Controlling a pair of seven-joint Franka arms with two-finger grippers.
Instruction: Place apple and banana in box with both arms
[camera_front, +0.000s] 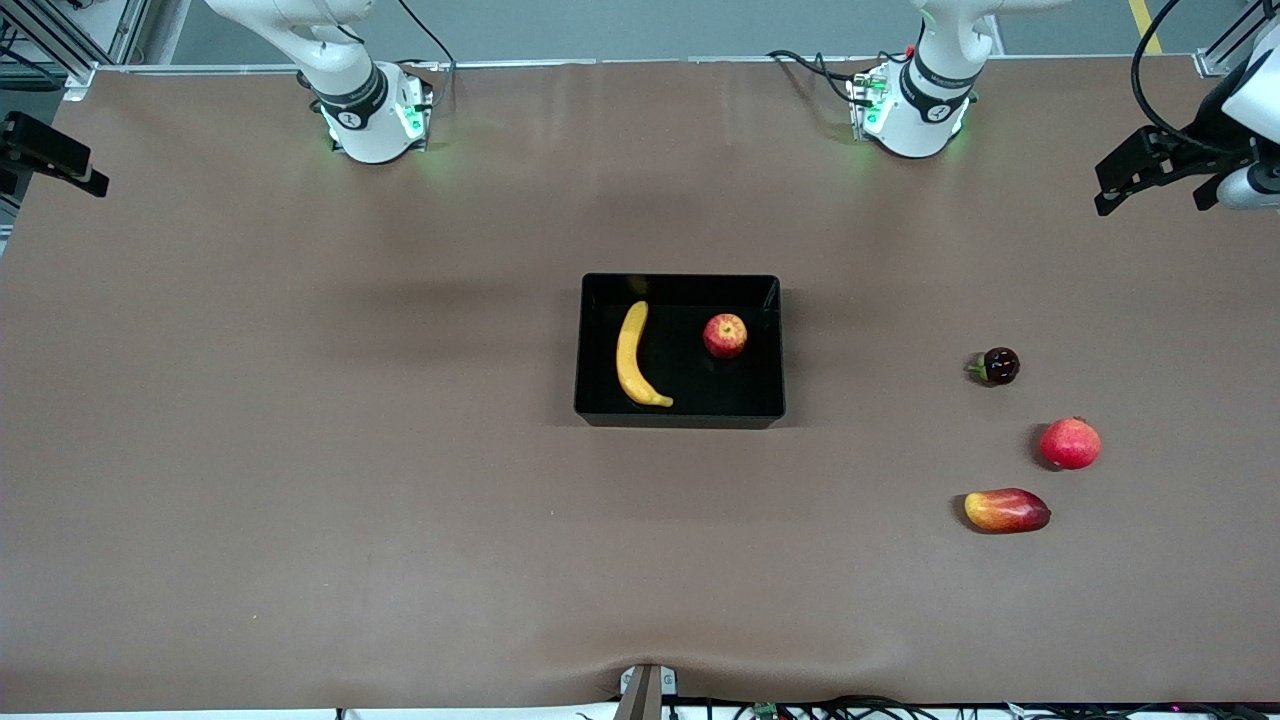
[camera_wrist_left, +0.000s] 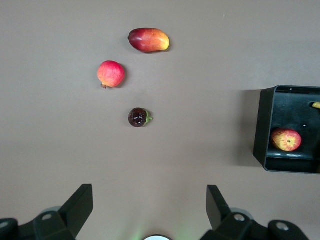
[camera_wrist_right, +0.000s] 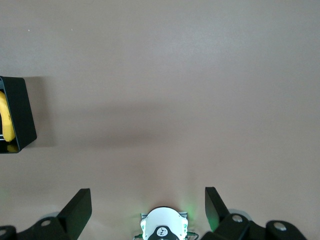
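The black box (camera_front: 680, 416) sits in the middle of the brown table. The yellow banana (camera_front: 630, 355) lies in it along the wall toward the right arm's end. The small red apple (camera_front: 725, 335) lies in it beside the banana, toward the left arm's end. The left wrist view shows the apple (camera_wrist_left: 286, 139) inside the box (camera_wrist_left: 264, 125). The right wrist view shows a box corner (camera_wrist_right: 21, 115) and a strip of banana (camera_wrist_right: 4, 120). My left gripper (camera_wrist_left: 150, 200) is open and empty, high up, off to the side of its own base. My right gripper (camera_wrist_right: 148, 202) is open and empty, high up, off to the side of its base (camera_wrist_right: 162, 227).
Toward the left arm's end lie a dark purple fruit (camera_front: 998, 366), a larger red round fruit (camera_front: 1070, 443) and a red-yellow mango (camera_front: 1007, 510), the mango nearest the front camera. My black grippers hang at both table ends (camera_front: 1150, 165) (camera_front: 45, 155).
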